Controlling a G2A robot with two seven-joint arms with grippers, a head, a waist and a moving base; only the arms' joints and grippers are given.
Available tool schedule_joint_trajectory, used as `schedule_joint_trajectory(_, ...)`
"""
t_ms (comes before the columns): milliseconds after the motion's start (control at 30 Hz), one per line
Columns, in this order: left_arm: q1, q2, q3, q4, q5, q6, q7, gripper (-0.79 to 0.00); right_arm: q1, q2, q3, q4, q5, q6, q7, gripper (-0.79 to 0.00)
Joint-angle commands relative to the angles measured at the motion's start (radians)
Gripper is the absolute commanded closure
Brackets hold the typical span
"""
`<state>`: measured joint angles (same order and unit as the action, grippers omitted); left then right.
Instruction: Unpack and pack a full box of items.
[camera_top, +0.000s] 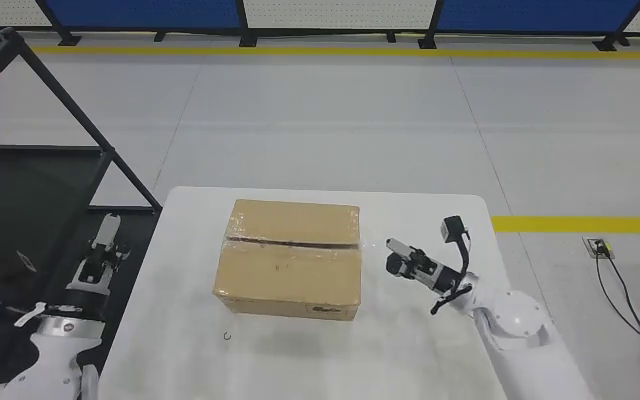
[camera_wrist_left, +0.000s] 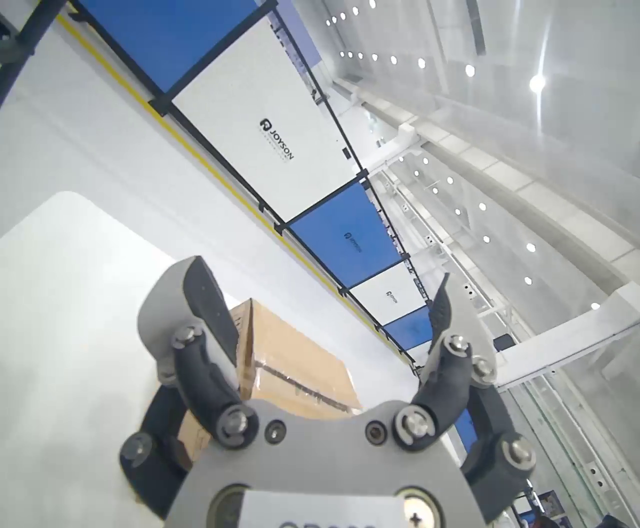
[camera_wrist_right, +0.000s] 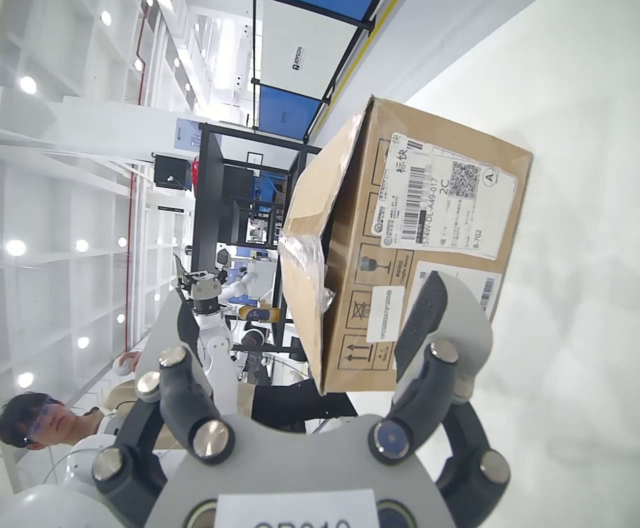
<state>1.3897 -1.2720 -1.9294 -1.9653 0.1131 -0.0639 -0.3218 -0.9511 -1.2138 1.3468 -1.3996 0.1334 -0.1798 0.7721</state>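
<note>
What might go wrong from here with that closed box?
1. The right gripper, open beside the box, may shove it across the table instead of lifting a flap.
2. Crumpled tape on the seam might snag a gripper or tear the cardboard.
3. The left gripper sits past the table's other side, likely too far to steady the box.

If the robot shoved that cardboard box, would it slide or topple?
Probably slide: the cardboard box sits low and wide, flat on the smooth white table. Its taped top flaps gape slightly, so they may flex if pressed.
</note>
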Motion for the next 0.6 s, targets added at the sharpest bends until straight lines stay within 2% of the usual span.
schedule_joint_trajectory(0,0.001,0.001,0.007,0.012,-0.006,-0.006,-0.007,-0.785,0.014,-0.003,-0.011,0.001,-0.012,-0.008,-0.038,-0.785)
schedule_joint_trajectory(267,-0.007,0.008,0.037,0.059,-0.002,-0.017,-0.04,-0.785,-0.061,0.003,0.047,-0.12,0.034,-0.098,-0.131,-0.785)
schedule_joint_trajectory(433,-0.014,0.011,0.056,0.072,-0.002,-0.024,-0.05,-0.785,-0.09,0.011,0.044,-0.184,0.077,-0.095,-0.015,-0.785)
schedule_joint_trajectory(567,-0.016,0.013,0.067,0.077,-0.006,-0.024,-0.05,-0.785,-0.055,0.005,-0.006,-0.168,0.041,-0.055,-0.04,-0.785)
